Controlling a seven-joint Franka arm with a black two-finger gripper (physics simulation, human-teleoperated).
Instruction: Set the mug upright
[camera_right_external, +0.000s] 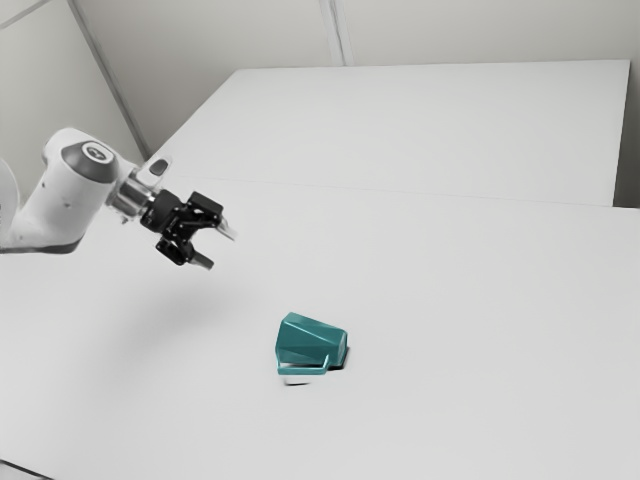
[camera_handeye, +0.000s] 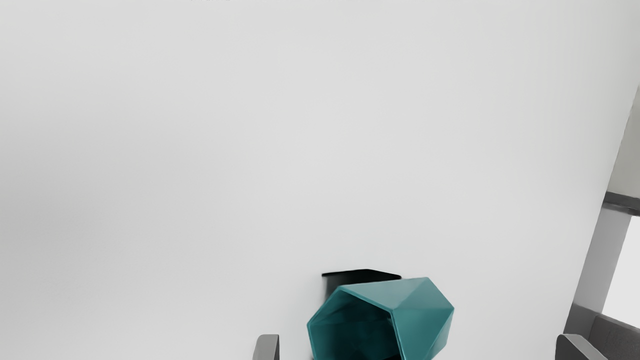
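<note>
Mug (camera_right_external: 312, 342) on its side, cut off in wrist view, mouth (camera_handeye: 357, 327) visible; exterior view shows handle (camera_right_external: 303, 371); gripper (camera_right_external: 219, 249) open.

I see a broad white table (camera_right_external: 480, 330) and, beyond it in the exterior view, a pale wall (camera_right_external: 230, 35) with a narrow strip (camera_right_external: 337, 35) running up it. Past the table's edge, my wrist view shows a dark band (camera_handeye: 622, 202) near a bright white patch (camera_handeye: 625, 275).
</note>
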